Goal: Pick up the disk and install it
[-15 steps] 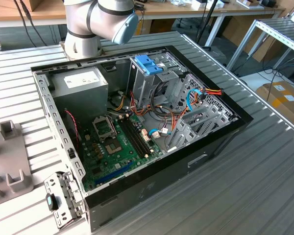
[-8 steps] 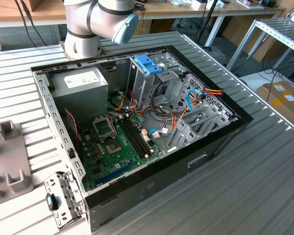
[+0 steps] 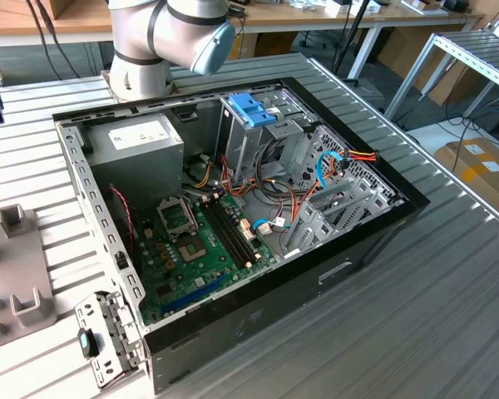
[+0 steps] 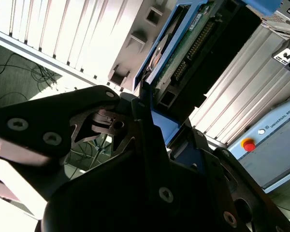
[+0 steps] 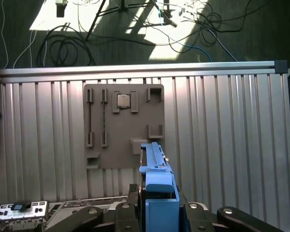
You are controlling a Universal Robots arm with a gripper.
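While the gripper clamps the disk by its blue carrier, edge-on over the ribbed table near the grey fixture plate, the grasp looks firm; a good carry would hold the rails square to the drive cage, at one o'clock of the motherboard in the exterior view. Lettering beside a red button reads UNIVERSAL ROBOTS
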